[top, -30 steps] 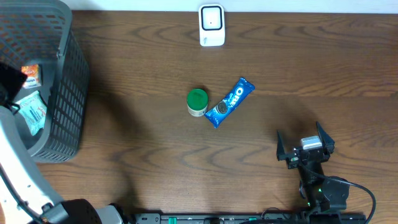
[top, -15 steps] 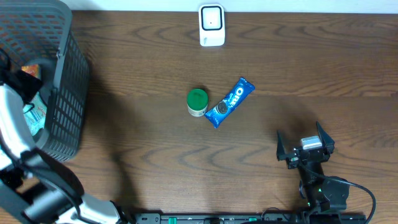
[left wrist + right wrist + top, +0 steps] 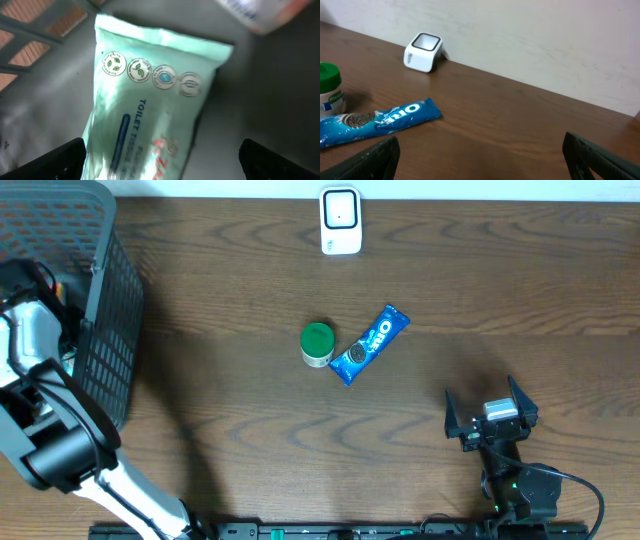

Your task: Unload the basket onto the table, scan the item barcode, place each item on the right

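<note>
A mint-green pack of toilet tissue (image 3: 155, 100) lies on the grey floor of the basket, filling the left wrist view. My left gripper (image 3: 162, 160) hangs just above the pack's near end, open, one black fingertip (image 3: 60, 157) on each side of it and nothing held. No barcode shows on the pack's upper face. The white scanner (image 3: 340, 220) stands at the table's far edge. My right gripper (image 3: 480, 390) rests open and empty near the front right of the table, with bare wood between its fingers (image 3: 375, 157).
The dark mesh basket (image 3: 105, 330) stands at the table's left end, and my left arm (image 3: 30, 340) reaches into it. An orange-and-white package (image 3: 265, 12) lies beyond the tissue pack. A green-lidded jar (image 3: 317, 345) and a blue Oreo pack (image 3: 370, 343) lie mid-table.
My left arm has swung further into the basket, down toward its floor. The right arm, the jar and the Oreo pack have not moved.
</note>
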`<state>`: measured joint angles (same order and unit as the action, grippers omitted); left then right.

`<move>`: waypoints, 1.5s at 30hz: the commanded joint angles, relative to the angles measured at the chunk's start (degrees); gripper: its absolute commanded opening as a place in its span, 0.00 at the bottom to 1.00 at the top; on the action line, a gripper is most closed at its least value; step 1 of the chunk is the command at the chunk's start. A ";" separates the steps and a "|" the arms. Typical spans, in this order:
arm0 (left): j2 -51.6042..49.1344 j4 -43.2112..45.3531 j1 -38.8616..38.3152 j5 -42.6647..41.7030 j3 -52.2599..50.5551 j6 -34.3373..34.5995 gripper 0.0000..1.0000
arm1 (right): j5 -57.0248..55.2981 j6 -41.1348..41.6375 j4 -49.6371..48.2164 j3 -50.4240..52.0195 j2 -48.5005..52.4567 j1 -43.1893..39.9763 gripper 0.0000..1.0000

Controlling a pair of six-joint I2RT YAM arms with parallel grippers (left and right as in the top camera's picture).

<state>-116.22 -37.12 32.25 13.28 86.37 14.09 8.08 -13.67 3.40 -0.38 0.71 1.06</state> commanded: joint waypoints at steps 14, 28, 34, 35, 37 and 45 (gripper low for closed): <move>-6.45 -3.69 0.15 4.00 0.00 -1.84 0.29 | -0.07 -0.09 0.22 0.07 -0.33 -0.17 0.99; 7.74 -19.30 0.13 -0.02 17.09 -0.92 0.08 | -0.07 -0.09 0.22 0.07 -0.33 -0.17 0.99; 23.17 -17.46 0.02 -29.33 19.02 1.27 0.08 | -0.07 -0.09 0.24 0.07 -0.33 -0.17 0.99; 25.90 -16.96 -0.33 -36.54 19.02 1.51 0.08 | -0.07 -0.09 0.24 0.07 -0.33 -0.17 0.99; 29.57 -16.79 -1.62 -45.33 18.99 3.06 0.08 | -0.07 -0.07 0.22 0.07 -0.33 -0.17 0.99; 32.41 -16.79 -17.35 -69.51 18.67 1.79 0.08 | -0.07 -0.09 0.22 0.07 -0.33 -0.17 0.99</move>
<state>-81.41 -53.78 20.49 -41.34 105.62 16.69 8.05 -13.67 3.40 -0.38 0.71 1.06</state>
